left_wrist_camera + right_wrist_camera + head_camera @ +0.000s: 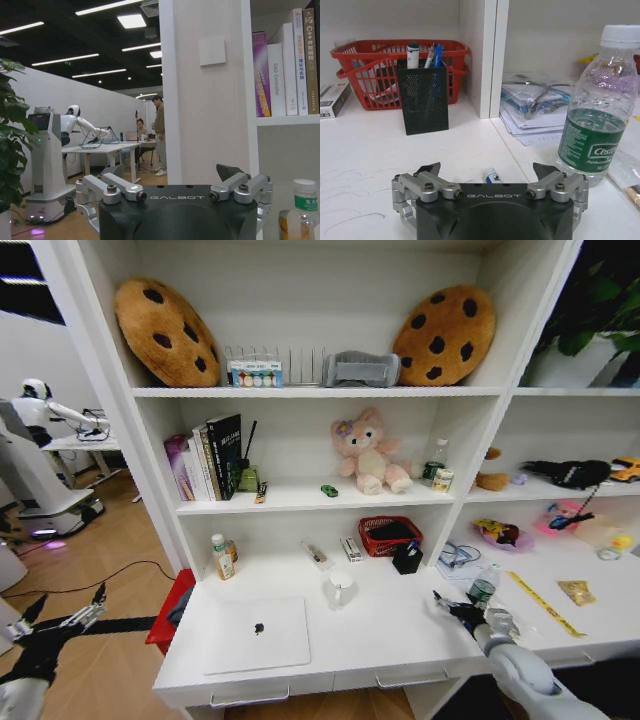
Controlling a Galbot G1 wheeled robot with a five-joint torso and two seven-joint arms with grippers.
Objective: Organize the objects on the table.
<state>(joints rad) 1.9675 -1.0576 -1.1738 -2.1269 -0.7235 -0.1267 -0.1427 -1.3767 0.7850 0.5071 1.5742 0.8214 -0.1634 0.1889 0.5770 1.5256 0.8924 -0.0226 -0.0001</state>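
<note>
Right gripper [487, 172] low over the white table [365, 150], metal fingers spread wide, nothing between them. Just beyond the gap, a small white-and-blue cylindrical pen [491, 176] lying flat on the smooth surface, partly hidden by the black gripper body. Farther ahead, a square black mesh pen holder [423, 97] standing upright with blue and white pens poking out; behind that, a red plastic basket [355, 55] of open lattice with a looped handle. Close beside one finger, a clear ribbed water bottle [600, 115] with white cap and green label, upright. Beyond the bottle, past the white shelf divider [487, 55], a loose stack of papers [530, 112].

In the head view, right gripper [447, 606] over the table [400, 625] near its front, bottle [483, 589] just beside it. Well apart toward the left, a flat silver laptop [255, 632], lid closed, rounded corners. On the shelf above, a tiny green toy car [329, 490].

Left gripper [62, 621] off the table's left end, above the wooden floor, fingers parted and holding nothing.
</note>
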